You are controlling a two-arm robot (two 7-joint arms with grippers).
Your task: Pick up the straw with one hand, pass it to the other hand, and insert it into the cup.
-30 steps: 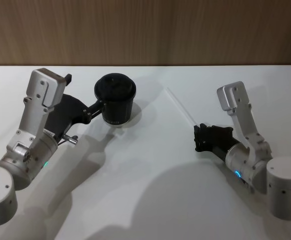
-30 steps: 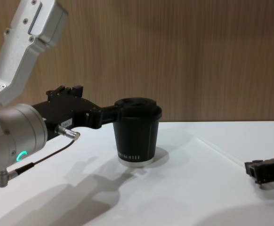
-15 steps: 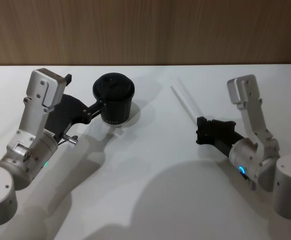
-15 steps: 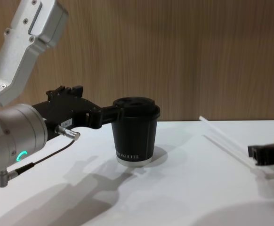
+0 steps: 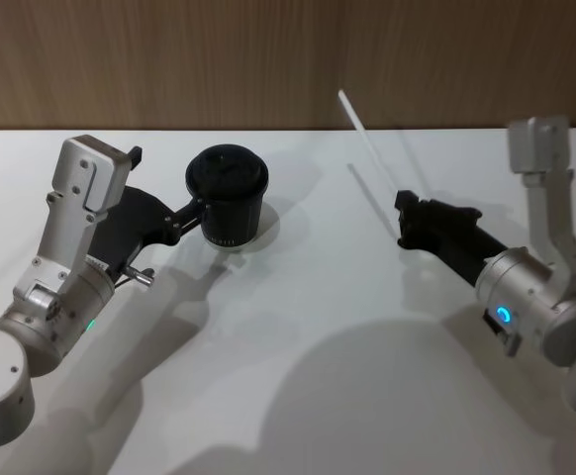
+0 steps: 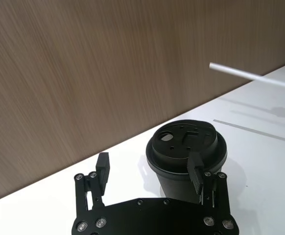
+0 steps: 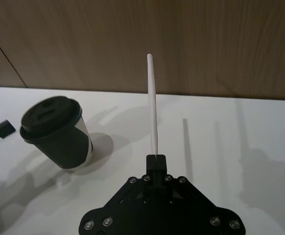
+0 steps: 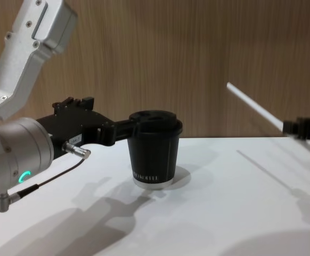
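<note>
Item: straw [image 5: 370,148], tilted, clear of the desk [image 5: 298,297]; the right gripper [image 5: 404,220] fingers are pinching its lower end. The cup [image 5: 229,198] is standing upright, the left gripper [image 6: 149,165] fingers gaping beside it. Pickup judged done; handover is pending, calling for the straw's free end between the left fingers.

The white table [image 5: 308,297] bears a black lidded cup [image 5: 228,203] standing upright toward its far left side.
</note>
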